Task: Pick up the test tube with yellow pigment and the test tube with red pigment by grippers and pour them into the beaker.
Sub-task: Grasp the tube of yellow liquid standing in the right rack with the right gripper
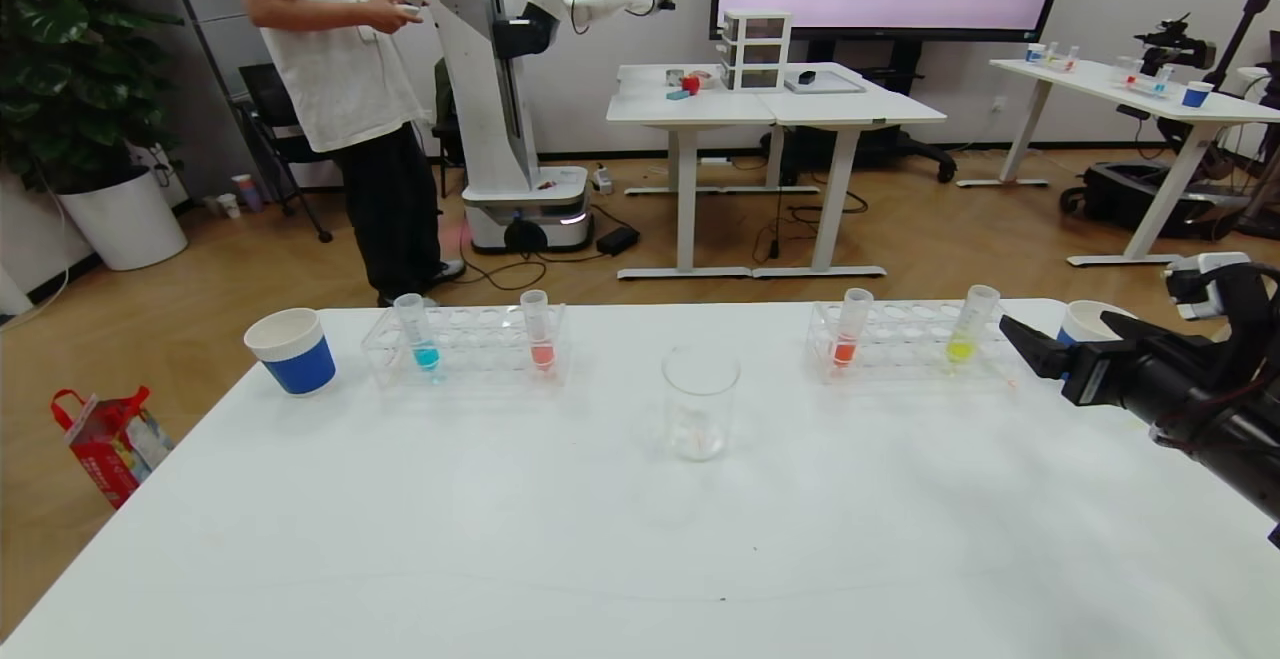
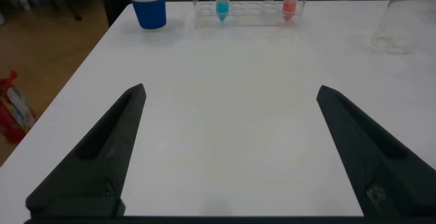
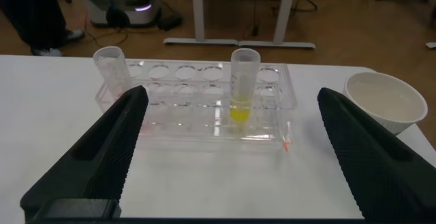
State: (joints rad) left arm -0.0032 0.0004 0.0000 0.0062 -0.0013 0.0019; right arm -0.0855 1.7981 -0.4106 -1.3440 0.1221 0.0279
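Observation:
The yellow-pigment test tube (image 1: 968, 327) stands in the right clear rack (image 1: 905, 349), with a red-pigment test tube (image 1: 850, 331) to its left. A second red-pigment tube (image 1: 538, 333) stands in the left rack (image 1: 470, 344). The beaker (image 1: 700, 404) stands between the racks, nearer me. My right gripper (image 1: 1065, 341) is open and empty, hovering just right of the right rack. In the right wrist view the open gripper (image 3: 231, 94) faces the yellow tube (image 3: 243, 84). My left gripper (image 2: 231, 91) is open and empty over bare table; it is out of the head view.
A blue-pigment tube (image 1: 420, 336) stands in the left rack. A blue-and-white paper cup (image 1: 292, 349) stands left of that rack; another cup (image 1: 1090, 321) sits behind my right gripper. A small orange speck (image 3: 286, 144) lies by the right rack. A person stands beyond the table.

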